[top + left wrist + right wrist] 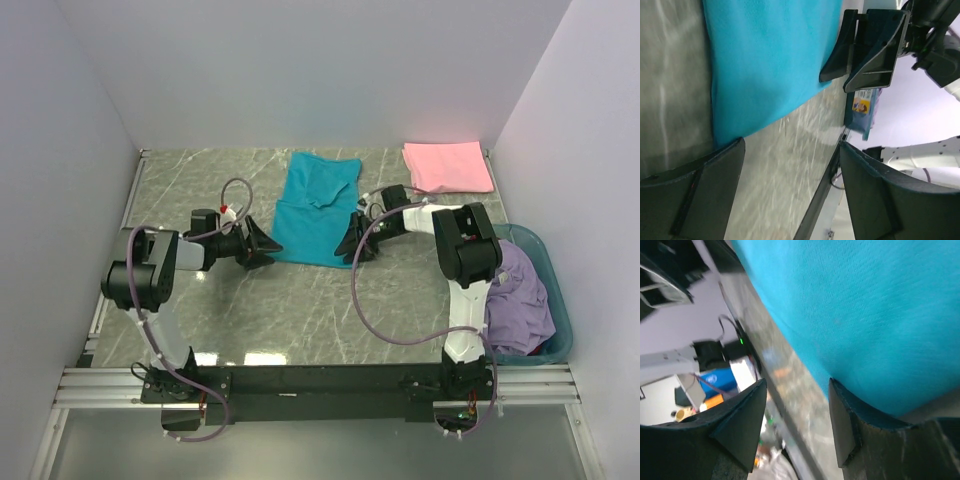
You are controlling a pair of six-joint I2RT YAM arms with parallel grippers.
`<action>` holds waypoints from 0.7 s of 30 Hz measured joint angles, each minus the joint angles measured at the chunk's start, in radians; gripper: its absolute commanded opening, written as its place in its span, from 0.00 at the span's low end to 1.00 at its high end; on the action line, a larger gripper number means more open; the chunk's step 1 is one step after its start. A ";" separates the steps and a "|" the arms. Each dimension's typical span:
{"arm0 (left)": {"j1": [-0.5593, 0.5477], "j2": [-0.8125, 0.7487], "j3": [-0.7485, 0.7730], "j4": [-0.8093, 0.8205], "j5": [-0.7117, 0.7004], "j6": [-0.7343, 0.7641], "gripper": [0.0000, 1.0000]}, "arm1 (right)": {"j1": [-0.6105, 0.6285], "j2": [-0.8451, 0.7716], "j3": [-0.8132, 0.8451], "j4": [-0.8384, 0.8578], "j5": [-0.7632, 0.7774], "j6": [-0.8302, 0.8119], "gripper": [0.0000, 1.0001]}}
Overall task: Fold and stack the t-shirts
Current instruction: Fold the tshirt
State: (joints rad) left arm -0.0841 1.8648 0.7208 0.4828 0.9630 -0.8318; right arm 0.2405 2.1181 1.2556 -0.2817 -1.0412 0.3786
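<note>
Shows a pink t-shirt [447, 166] folded at the worktop's [300, 310] far right corner, judged the only piece finished. Places the teal t-shirt [312, 210], partly doubled over, mid-worktop toward the far edge, with left claw [262, 245] and right claw [352, 243] at its near corners, jaws apart, perhaps brushing cloth. Leaves a lavender t-shirt [522, 300] heaped in the basket [560, 310] at the right edge, unfolded.

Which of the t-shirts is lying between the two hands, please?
The teal t-shirt, spread mid-table with the left hand and right hand at its near corners. The pink t-shirt lies folded at the far right; the lavender t-shirt sits in the basket.
</note>
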 measured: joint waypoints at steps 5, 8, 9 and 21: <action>0.001 -0.143 0.008 -0.237 0.007 0.183 0.82 | 0.018 -0.052 0.036 -0.225 0.069 -0.151 0.60; 0.001 -0.253 0.073 -0.397 0.002 0.371 0.76 | 0.017 -0.094 0.131 -0.360 0.154 -0.289 0.55; 0.001 -0.278 0.112 -0.454 -0.003 0.455 0.70 | 0.017 -0.118 0.156 -0.381 0.192 -0.334 0.52; -0.063 -0.348 0.252 -0.776 -0.082 1.610 0.35 | 0.252 -0.353 0.019 -0.295 0.684 -0.671 0.30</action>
State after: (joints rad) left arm -0.1474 1.5169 0.9730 -0.2928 0.8806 0.7780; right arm 0.4923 1.7653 1.2747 -0.5770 -0.3576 -0.2928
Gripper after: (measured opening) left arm 0.350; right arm 0.299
